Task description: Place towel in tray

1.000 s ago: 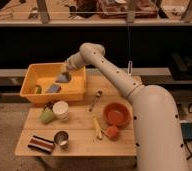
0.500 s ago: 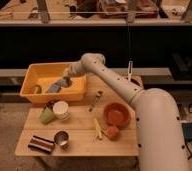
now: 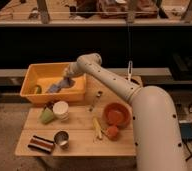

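The yellow tray [image 3: 30,80] stands at the back left of the wooden table. The grey-blue towel [image 3: 55,88] lies low inside it, near the front wall, slumped toward the tray floor. My gripper [image 3: 67,81] reaches down into the tray from the right, at the towel's upper right edge and touching or almost touching it. The arm bends at an elbow [image 3: 89,63] above the tray's right rim.
A small green item [image 3: 37,89] lies in the tray's left part. In front of the tray stand a green cup [image 3: 46,116], a white cup [image 3: 61,109] and a metal cup [image 3: 62,139]. A striped cloth [image 3: 40,144], an orange bowl [image 3: 116,114], an orange fruit [image 3: 112,132] and a yellow item [image 3: 97,127] lie on the table.
The arm has moved lower. The gripper has gone deeper into the tray and the towel has come down with it toward the tray floor.
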### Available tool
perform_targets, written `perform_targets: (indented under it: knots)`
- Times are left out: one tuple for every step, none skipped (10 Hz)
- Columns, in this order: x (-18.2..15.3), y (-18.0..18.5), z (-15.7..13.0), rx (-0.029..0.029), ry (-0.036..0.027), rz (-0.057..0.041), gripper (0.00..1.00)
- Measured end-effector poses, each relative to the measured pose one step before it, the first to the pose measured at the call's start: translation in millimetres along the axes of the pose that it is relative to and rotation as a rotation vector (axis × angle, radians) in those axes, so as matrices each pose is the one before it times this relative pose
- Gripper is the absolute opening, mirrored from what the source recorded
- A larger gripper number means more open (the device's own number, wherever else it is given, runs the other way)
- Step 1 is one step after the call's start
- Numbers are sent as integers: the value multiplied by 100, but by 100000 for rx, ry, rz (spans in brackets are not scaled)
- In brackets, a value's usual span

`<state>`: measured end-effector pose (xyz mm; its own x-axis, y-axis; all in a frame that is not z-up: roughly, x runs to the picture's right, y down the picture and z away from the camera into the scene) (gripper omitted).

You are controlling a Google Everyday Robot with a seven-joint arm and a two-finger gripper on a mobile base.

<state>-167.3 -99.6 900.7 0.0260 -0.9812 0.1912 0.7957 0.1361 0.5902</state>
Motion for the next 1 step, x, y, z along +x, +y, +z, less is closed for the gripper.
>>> perform_targets:
  knots:
    - [-14,4,12,-6,-8,33,80]
